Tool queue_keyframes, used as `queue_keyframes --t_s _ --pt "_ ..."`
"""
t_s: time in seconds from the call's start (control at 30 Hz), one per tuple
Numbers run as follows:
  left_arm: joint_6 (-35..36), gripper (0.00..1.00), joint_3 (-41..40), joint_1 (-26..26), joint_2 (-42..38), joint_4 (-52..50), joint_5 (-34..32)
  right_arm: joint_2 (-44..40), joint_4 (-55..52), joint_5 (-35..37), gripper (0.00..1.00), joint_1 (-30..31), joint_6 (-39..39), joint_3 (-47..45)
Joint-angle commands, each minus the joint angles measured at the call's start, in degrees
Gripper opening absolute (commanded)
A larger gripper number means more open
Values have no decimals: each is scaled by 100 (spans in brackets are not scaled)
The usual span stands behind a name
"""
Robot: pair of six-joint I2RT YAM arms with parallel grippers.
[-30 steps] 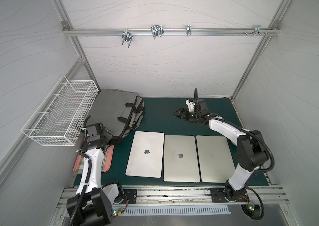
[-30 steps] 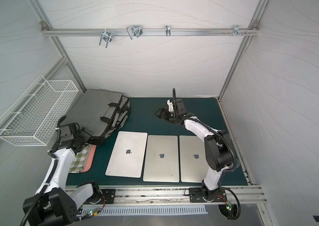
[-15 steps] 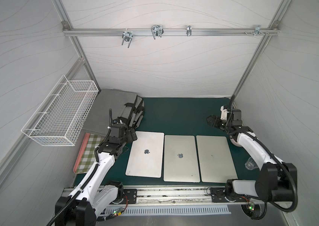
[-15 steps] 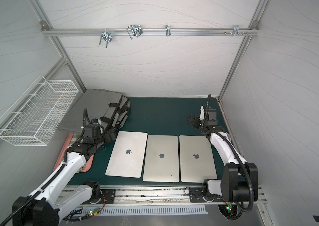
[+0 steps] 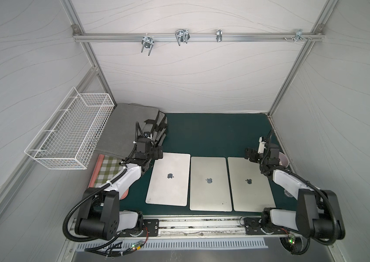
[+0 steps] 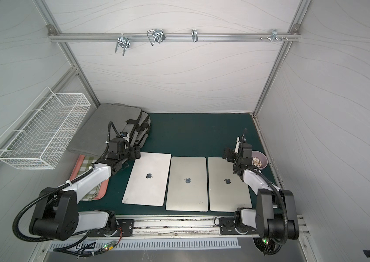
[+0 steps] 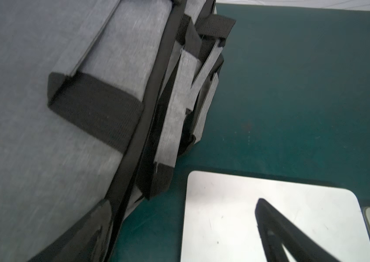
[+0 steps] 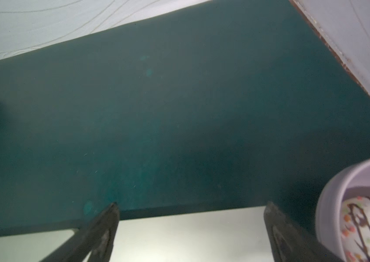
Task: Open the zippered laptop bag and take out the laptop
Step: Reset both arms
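Observation:
A stack of grey zippered laptop bags [image 5: 120,127] [image 6: 104,124] with black straps lies at the back left of the green mat; what is inside is hidden. Three shut silver laptops lie side by side in front: left [image 5: 169,179], middle [image 5: 209,182], right [image 5: 249,183]. My left gripper [image 5: 157,156] [image 6: 137,154] [image 7: 182,203] is open, one finger over the bag's near corner [image 7: 31,113], the other over the left laptop's far corner [image 7: 236,215]. My right gripper [image 5: 248,155] [image 6: 227,155] [image 8: 192,205] hangs open and empty over the right laptop's far edge [image 8: 190,236].
A white wire basket [image 5: 70,129] hangs on the left wall. A pink tray with a checked cloth [image 5: 105,169] lies under the left arm. A pale bowl with an iced doughnut [image 6: 259,160] [image 8: 361,204] sits beside the right wrist by the wall. A hook rail [image 5: 179,37] runs overhead.
The left gripper swung from beside the tray rightward to the bag and laptop corner. The right gripper pulled back from mid-mat to the right laptop's far edge. Both have opened slightly wider.

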Motion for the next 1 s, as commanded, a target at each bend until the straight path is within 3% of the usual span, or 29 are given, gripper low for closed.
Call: queue_keyframes --t_s 0.0,0.97 --pt "304 99 159 -2 312 657 -156 256 884 103 99 -14 -397 3" --pt "590 99 692 128 960 394 590 820 1209 -68 99 -9 -357 215"
